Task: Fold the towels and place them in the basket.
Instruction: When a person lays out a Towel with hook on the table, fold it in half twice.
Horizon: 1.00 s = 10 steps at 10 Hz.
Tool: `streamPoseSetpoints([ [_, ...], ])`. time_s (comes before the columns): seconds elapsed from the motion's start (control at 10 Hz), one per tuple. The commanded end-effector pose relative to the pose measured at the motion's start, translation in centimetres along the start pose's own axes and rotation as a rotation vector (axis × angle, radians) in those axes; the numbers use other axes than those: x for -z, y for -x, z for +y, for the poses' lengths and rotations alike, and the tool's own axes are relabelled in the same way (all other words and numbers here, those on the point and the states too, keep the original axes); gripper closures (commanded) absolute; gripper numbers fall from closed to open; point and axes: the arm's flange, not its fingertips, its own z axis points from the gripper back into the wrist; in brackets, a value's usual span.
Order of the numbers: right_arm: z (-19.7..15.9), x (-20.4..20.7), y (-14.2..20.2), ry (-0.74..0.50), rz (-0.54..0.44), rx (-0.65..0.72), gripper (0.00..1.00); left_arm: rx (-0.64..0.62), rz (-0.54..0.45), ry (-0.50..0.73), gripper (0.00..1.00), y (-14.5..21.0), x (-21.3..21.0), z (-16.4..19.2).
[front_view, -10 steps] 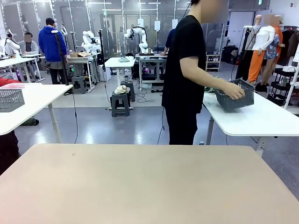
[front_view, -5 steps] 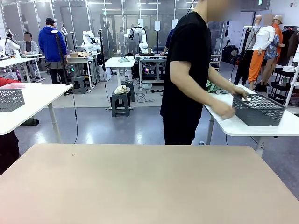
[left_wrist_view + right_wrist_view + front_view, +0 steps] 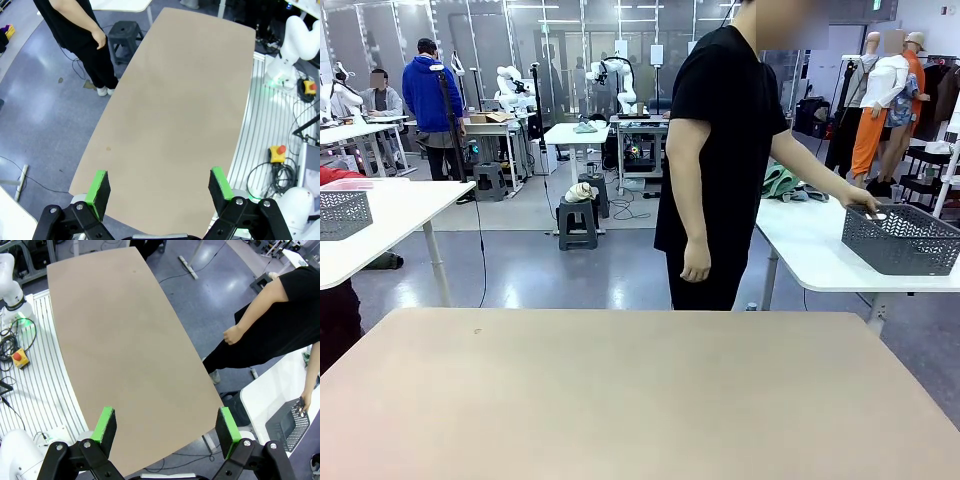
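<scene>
Both grippers wide open, holding nothing

The left gripper (image 3: pixel 158 182) and right gripper (image 3: pixel 166 424) hang over the bare brown table (image 3: pixel 620 400). On the white side table (image 3: pixel 810 250), the person's hand (image 3: pixel 865 205) has just put the basket (image 3: pixel 900 240) down near the towels (image 3: pixel 782 182). Nothing to fold here yet.

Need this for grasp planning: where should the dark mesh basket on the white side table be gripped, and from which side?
Probably the basket by its near long wall's top rim, from above: it stands upright, mouth up, and the thin wall suits a pinch. The person's hand is on one end's rim; avoid that end.
</scene>
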Motion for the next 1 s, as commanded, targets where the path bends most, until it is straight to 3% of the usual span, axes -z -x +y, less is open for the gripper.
streamPoseSetpoints([
  [0.0, 0.01, 0.08, -0.06, -0.004, -0.003, -0.003, 0.0, 0.0, 0.0, -0.002, 0.0, -0.01, -0.01, 0.01],
  [0.9, 0.01, 0.08, -0.06, -0.004, -0.003, -0.003, 0.0, 0.0, 0.0, -0.002, 0.0, -0.01, -0.01, 0.01],
])
